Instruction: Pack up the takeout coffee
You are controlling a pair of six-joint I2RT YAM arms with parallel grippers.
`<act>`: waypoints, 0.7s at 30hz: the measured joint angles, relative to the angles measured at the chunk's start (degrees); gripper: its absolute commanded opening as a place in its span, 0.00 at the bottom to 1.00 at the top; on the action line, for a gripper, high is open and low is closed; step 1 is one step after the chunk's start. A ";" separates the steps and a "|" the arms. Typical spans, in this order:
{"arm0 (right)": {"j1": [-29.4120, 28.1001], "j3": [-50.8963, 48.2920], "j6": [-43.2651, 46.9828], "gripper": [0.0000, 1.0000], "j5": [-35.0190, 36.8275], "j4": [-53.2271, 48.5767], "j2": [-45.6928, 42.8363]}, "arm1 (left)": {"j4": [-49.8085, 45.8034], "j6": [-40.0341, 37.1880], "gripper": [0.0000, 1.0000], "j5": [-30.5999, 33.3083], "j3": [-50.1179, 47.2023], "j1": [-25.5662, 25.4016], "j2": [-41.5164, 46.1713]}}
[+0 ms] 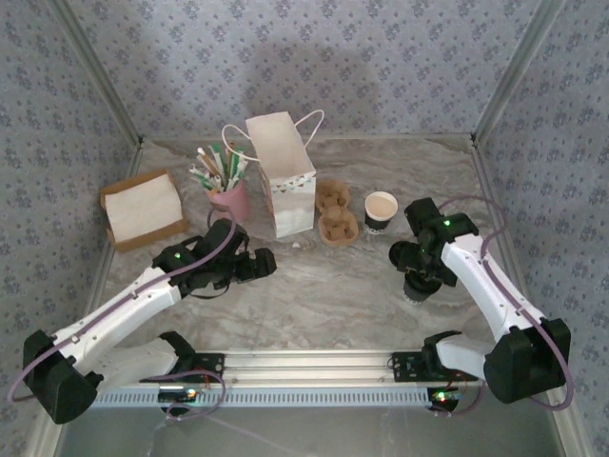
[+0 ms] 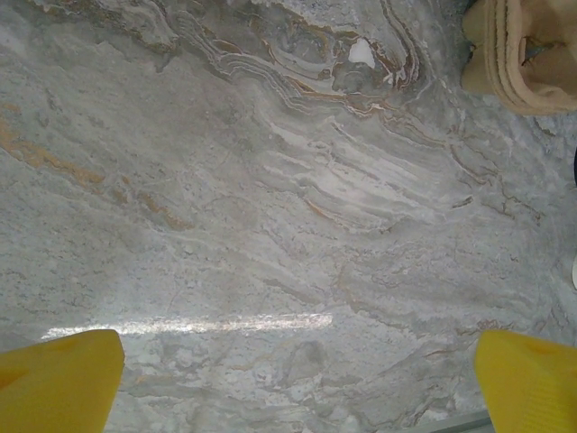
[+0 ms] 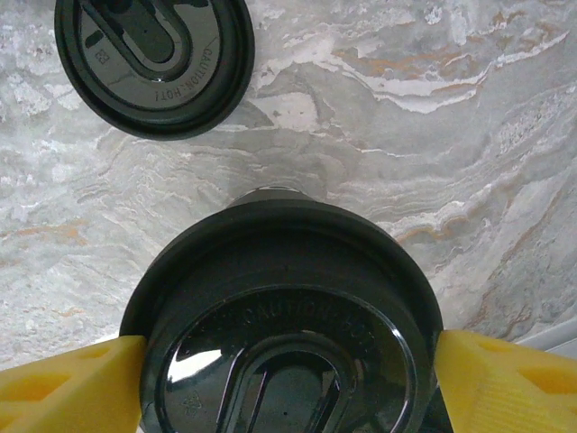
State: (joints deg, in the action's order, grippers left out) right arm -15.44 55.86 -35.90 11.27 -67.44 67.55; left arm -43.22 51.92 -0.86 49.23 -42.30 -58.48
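The takeout coffee (image 3: pixel 279 307) stands on the marble under a round black lid that hides its wall. My right gripper (image 3: pixel 288 379) hangs right over it, one yellow finger at each side of the lid's rim, jaws wide. In the top view this gripper (image 1: pixel 419 276) is at the right of the table, covering the cup. A second black lid (image 3: pixel 153 63) lies flat on the marble just beyond. My left gripper (image 2: pixel 293 388) is open over bare marble, left of centre (image 1: pixel 255 265), nothing between its fingers.
A white paper bag (image 1: pixel 283 176) stands upright at the back centre. Beside it are a pink cup of straws (image 1: pixel 228 195), a cardboard cup carrier (image 1: pixel 335 214) (image 2: pixel 518 54) and a dark-walled open cup (image 1: pixel 381 209). A napkin box (image 1: pixel 143 209) sits at the left.
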 measured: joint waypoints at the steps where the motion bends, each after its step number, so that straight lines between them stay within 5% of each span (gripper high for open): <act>1: 0.00 -0.15 -0.57 0.90 -0.07 0.20 -0.07 | 0.00 -0.02 0.99 0.00 0.00 0.02 -0.09; 21: 0.59 1.88 -1.84 0.96 -0.11 -2.89 -5.31 | 0.15 -0.02 0.99 -0.85 1.51 0.22 -1.01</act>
State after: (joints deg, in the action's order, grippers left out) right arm -14.85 57.74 -37.74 11.16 -70.32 62.24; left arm -43.07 51.90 -1.72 50.74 -42.09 -59.48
